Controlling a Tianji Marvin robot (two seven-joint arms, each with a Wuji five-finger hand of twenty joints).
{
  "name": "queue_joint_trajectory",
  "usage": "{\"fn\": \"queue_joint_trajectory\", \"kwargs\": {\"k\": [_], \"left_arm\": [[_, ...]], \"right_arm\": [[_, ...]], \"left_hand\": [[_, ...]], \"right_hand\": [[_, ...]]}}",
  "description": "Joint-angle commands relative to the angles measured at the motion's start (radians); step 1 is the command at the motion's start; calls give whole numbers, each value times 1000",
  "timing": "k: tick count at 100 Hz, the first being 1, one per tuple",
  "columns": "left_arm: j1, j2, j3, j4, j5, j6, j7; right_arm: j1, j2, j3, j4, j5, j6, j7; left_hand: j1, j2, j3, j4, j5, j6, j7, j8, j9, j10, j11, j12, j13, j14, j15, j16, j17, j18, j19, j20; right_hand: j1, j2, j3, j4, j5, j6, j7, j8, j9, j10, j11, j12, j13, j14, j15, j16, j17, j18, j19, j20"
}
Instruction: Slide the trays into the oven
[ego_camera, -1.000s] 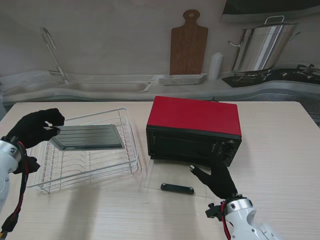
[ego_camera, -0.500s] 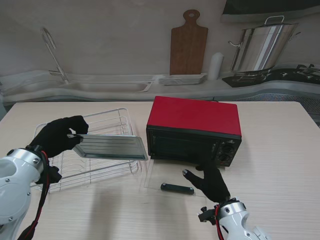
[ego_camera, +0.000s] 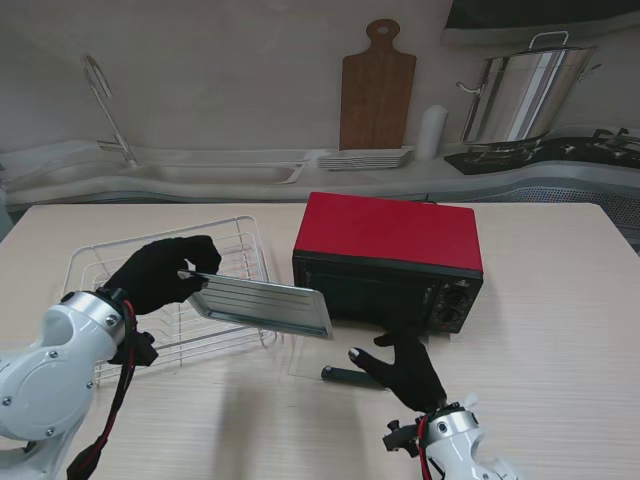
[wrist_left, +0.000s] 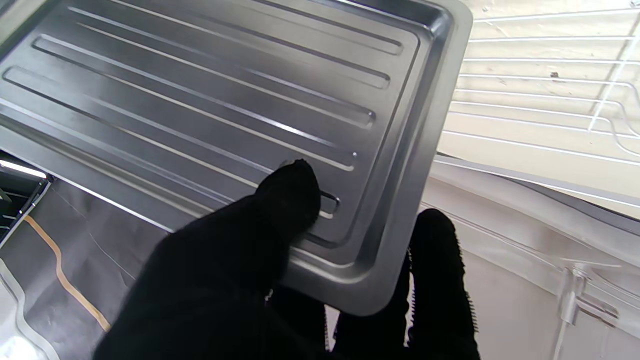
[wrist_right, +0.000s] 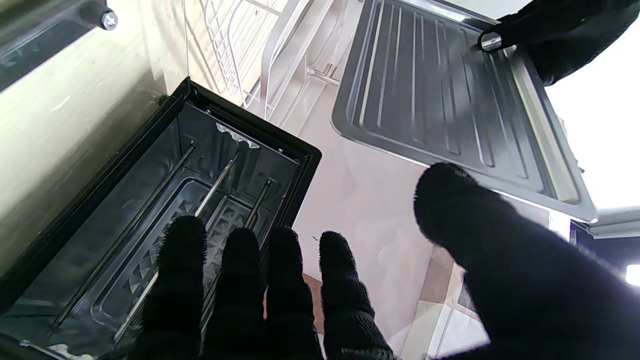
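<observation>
**Tray in the air, oven door down**

While the left hand (ego_camera: 160, 275) pinches one short edge of the tray (ego_camera: 262, 304), thumb on top and fingers under, the tray hangs tilted off the counter (ego_camera: 560, 290), between the white wire rack (ego_camera: 100, 270) and the red oven (ego_camera: 388, 255), its free end near the oven's front left corner. Oven sits mid-counter, glass door (ego_camera: 310, 355) folded flat toward the near edge, dark handle (ego_camera: 340, 375) on it. Right hand (ego_camera: 405, 368) is spread, fingers apart, gripping nothing, over the door's near right part; it does not touch. Counter is pale wood grain. Behind its far edge: sink with faucet (ego_camera: 105, 110) far left, wooden cutting board (ego_camera: 377, 85) leaning on the wall, steel stockpot (ego_camera: 520, 95) far right.
</observation>
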Motion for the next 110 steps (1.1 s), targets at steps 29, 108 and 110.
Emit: {"fn": "queue_joint_trajectory", "kwargs": {"k": [29,108,110], "left_arm": [[-51,5,65,15,7,-12,-51],[-153,12,169,81,-50,-15,-75],[-155,12,170,82,-51,-16,-76]], "right_arm": [[-6,-10,-24,12,1,-46,11],[66,-52,-127,114,40,-174,-122],[67,-53,-129,116,42,-177,-125]], "left_hand": [[49,127,154,113,97,-40,168,86,114,18,220,75,84,0,138,36,1,13,52,21],[39,127,162,132,95,-36,169,80,120,22,225,74,93,-1,150,34,13,14,54,21],[39,127,162,132,95,-36,169,80,119,22,225,74,93,0,150,34,13,14,54,21]], "right_hand": [[55,-65,-27,-60,-29,-34,39,20,-7,-54,27,9,3,-35,-2,-6,40,-45,7,12],[265,-195,235,-114,356,-165,179,34,425,-82,-9,11,388,-12,61,20,367,-64,77,6],[281,-186,230,-118,370,-168,179,36,440,-83,-14,10,398,-11,59,18,377,-66,76,1]]}}
